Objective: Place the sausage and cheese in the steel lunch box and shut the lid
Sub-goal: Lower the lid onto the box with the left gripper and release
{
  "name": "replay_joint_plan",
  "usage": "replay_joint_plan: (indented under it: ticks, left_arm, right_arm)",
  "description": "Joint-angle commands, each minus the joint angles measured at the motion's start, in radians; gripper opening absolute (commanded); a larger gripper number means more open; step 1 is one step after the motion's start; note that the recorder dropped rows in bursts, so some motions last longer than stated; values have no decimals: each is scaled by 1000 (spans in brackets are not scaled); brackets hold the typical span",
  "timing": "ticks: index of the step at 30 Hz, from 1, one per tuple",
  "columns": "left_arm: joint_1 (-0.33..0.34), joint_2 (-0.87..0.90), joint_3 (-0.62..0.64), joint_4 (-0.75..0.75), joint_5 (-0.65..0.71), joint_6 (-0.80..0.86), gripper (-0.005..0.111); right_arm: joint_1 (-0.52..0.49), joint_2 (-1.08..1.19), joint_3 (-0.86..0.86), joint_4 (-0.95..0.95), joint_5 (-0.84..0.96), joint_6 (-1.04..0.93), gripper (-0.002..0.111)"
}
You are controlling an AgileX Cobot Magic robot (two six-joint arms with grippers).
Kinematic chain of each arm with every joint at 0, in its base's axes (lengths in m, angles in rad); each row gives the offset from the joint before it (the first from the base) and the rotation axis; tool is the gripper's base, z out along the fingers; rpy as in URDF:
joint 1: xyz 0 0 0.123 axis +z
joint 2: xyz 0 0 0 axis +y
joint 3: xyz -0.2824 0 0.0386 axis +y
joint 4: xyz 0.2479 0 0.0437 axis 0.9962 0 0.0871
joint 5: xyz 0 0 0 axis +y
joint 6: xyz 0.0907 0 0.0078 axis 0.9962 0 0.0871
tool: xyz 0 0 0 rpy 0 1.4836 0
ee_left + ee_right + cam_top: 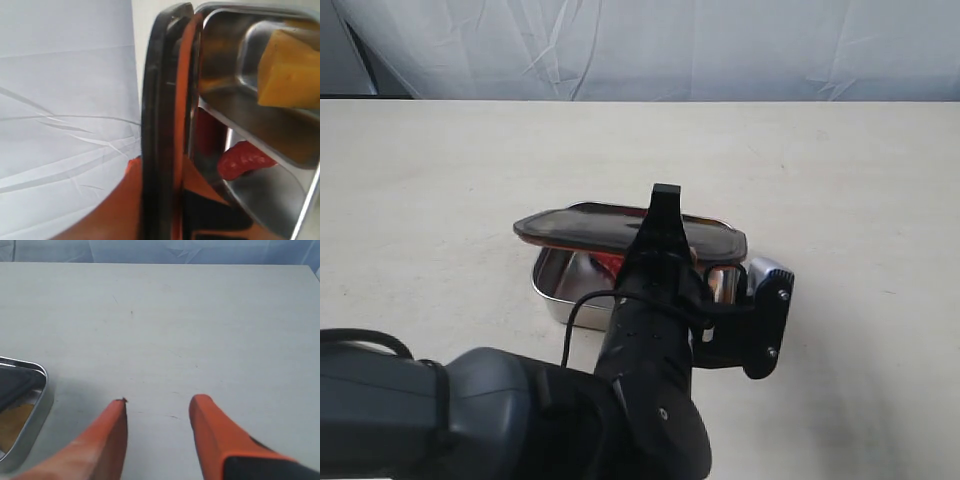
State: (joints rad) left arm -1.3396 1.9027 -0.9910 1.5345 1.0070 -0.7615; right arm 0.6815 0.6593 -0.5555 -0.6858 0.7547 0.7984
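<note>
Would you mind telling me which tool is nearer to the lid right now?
Left. The left tool grips the lid, tilted over the steel lunch box; the right tool hangs open over the table beside the box, apart from the lid.

Pale beige table (430, 170), matte top w/ faint scratches & a few tiny dark specks (132, 313) approx mid-surface. White creased cloth backdrop (720, 45) hangs along table's far edge, spanning full width, folds & wrinkles visible.

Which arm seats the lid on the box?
Left: the left gripper clamps the lid above the steel lunch box, sausage and cheese inside; right gripper is open over the table beside it.
</note>
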Motion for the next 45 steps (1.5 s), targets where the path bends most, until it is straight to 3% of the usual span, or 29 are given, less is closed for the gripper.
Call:
replay_joint_plan:
  ticks: [1,6,14,17,24,45]
  left_arm:
    - [-6,-1,-4,-54,-45,6,0]
    - [-6,-1,-4,-65,-38,6,9]
    - [-6,-1,-4,-139,-63,15,53]
    - [-6,-1,-4,-150,-39,29,62]
    - [-6,-1,-4,-281,-15,137,63]
    - [-8,-58,-4,-381,13,171,63]
  right_arm:
    - [1,-5,1,-18,1,6,42]
    - [1,-5,1,-18,1,6,42]
    - [1,-5,1,-18,1,8,42]
    - [1,-5,1,-18,1,8,42]
    - [1,-5,1,-18,1,13,42]
    - [1,-5,1,-18,0,13,42]
